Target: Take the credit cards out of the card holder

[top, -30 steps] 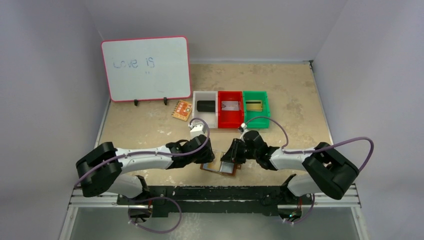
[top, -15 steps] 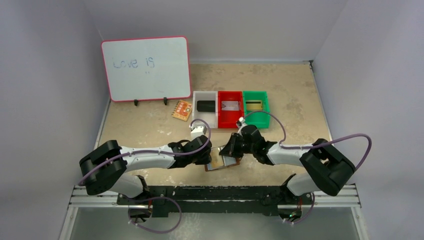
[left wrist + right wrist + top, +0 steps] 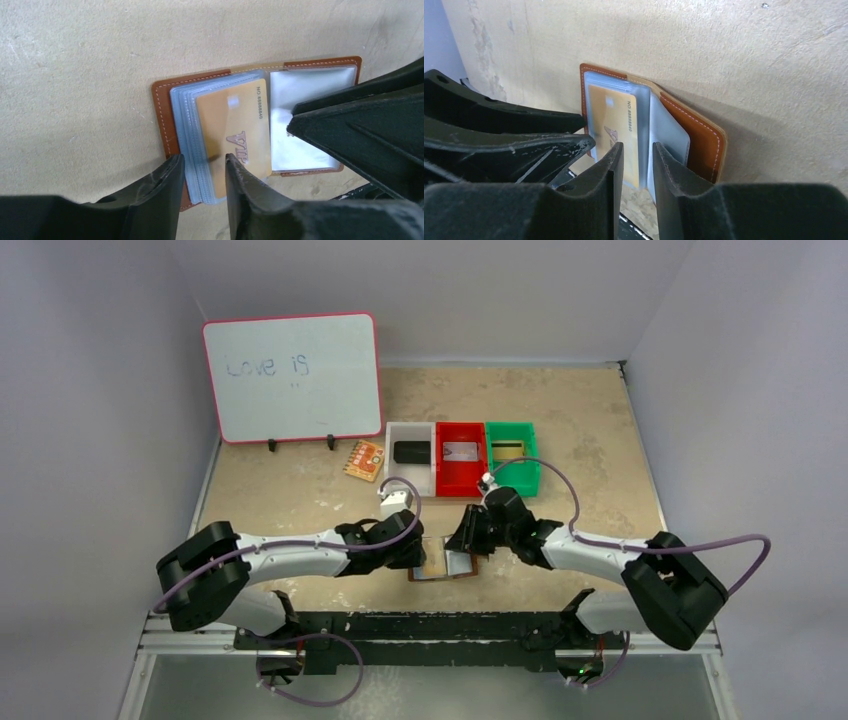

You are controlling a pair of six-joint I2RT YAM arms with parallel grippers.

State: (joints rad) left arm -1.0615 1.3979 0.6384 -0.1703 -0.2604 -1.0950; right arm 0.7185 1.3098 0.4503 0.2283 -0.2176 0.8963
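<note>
The card holder lies open on the table, brown leather with a stack of clear plastic sleeves inside; it also shows from above. A gold credit card marked VIP sits in the top sleeve of its left half. The right half shows an empty clear sleeve. My left gripper is open, its fingertips straddling the near edge of the sleeve stack, one tip over the gold card. My right gripper is open too, and hovers over the fold between the gold card and the empty sleeve. Nothing is lifted.
A white bin, a red bin and a green bin stand in a row behind the holder, each with a card-like item. An orange patterned notebook lies left of them. A whiteboard stands at the back left.
The right gripper and the holder have shifted slightly away from the near edge. The right arm's elbow swung out to the right. The holder stays open.
</note>
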